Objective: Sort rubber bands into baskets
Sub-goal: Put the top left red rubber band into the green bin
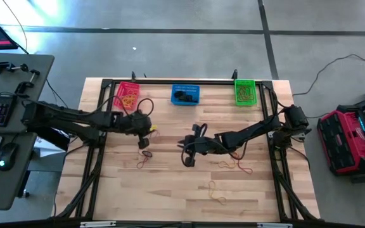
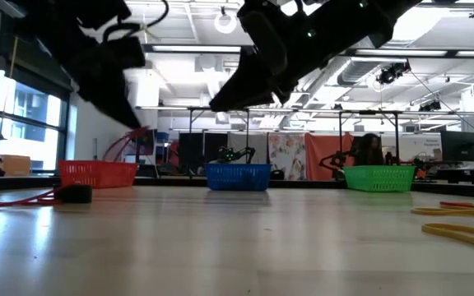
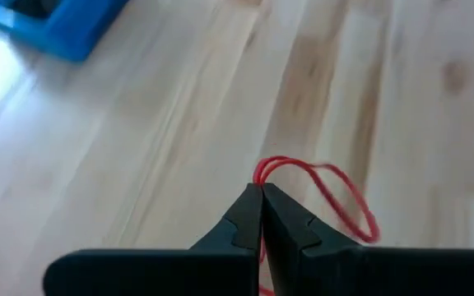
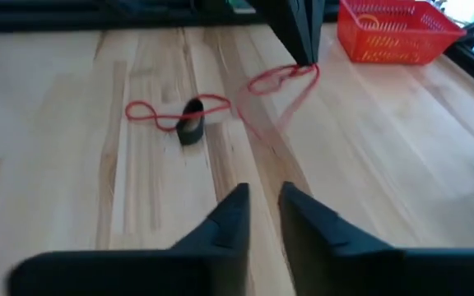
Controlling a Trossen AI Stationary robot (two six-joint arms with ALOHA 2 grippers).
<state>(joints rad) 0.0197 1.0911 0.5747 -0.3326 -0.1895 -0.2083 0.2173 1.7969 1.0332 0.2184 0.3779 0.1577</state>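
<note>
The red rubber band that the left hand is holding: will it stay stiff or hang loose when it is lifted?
Probably loose. The red rubber band is a thin loop that droops in an uneven curve from the shut left hand, so it looks floppy and very light. Pinched only at one spot, it may swing, and might slip out if the hand moves quickly toward the red basket.

We see a light wood-plank table (image 1: 170, 183) w/ black frame round its edges. Along the far edge sit 3 mesh baskets: red-pink basket (image 1: 127, 94), blue basket (image 1: 185, 94), green basket (image 1: 245, 92). Loose on the planks: a red-orange band (image 4: 175, 112) w/ a short black band (image 4: 191, 131) lying on it, near mid-table; yellow-tan bands (image 1: 217, 192) toward the near edge; more red and tan loops (image 1: 236, 165) on the right half.
</note>
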